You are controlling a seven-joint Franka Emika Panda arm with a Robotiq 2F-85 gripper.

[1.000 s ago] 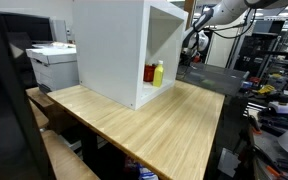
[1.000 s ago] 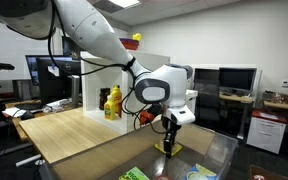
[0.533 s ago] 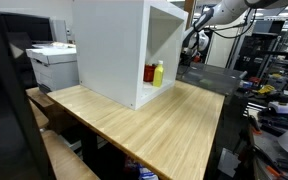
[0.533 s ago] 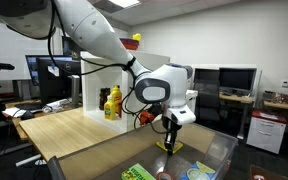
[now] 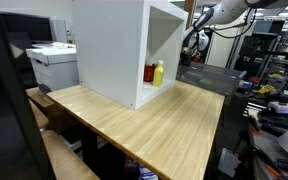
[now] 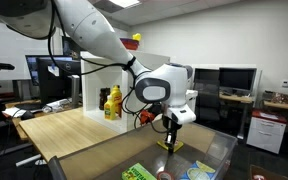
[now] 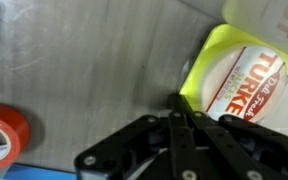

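Observation:
My gripper [image 7: 179, 103] points down into a clear bin [image 6: 94, 160], and its two black fingers are pressed together. The tips meet right at the edge of a yellow-green food package [image 7: 234, 80] with a red and white label. Whether the thin edge is pinched between them I cannot tell. In an exterior view the gripper [image 6: 170, 145] hangs low inside the bin at its far end, above a yellowish item. A red tape roll [image 7: 2, 135] lies on the bin floor off to the side.
A green packet [image 6: 136, 173] and a blue item [image 6: 199, 172] lie in the bin's near part. On the wooden table [image 5: 154, 125] stands a white open cabinet [image 5: 114, 50] holding a yellow bottle [image 5: 158, 73] and a red one [image 5: 150, 73]. A printer [image 5: 52, 65] sits behind.
The fingers have closed fully from a partly open stance. The arm has stayed almost in place over the bin's far end.

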